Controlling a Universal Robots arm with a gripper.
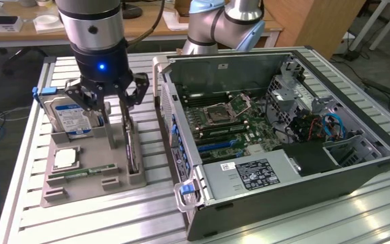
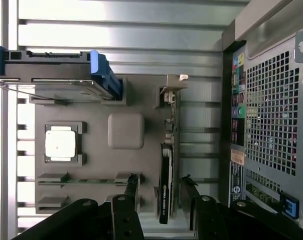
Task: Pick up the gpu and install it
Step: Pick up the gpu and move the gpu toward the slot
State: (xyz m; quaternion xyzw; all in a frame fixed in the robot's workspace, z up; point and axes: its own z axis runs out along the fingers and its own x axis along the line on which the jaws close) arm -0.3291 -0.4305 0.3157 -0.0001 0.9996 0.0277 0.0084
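The gpu [image 1: 132, 152] is a thin dark card standing on edge in a slot of the grey holder tray [image 1: 95, 147], its silver bracket end [image 2: 171, 90] pointing away from the wrist. My gripper [image 1: 117, 114] hangs just above it, open. In the wrist view the gpu [image 2: 165, 190] lies between my two fingers [image 2: 131, 186], with a gap on each side and nothing gripped. The open computer case [image 1: 283, 127] with its green motherboard [image 1: 235, 127] lies on the exterior view's right of the tray.
The tray [image 2: 96, 160] also holds a blue-labelled hard drive [image 1: 73, 117], a square CPU [image 1: 66, 158] and a green RAM stick [image 1: 79, 173]. All rest on a slatted metal table [image 1: 79, 218]. A second arm's base [image 1: 222, 25] stands behind the case.
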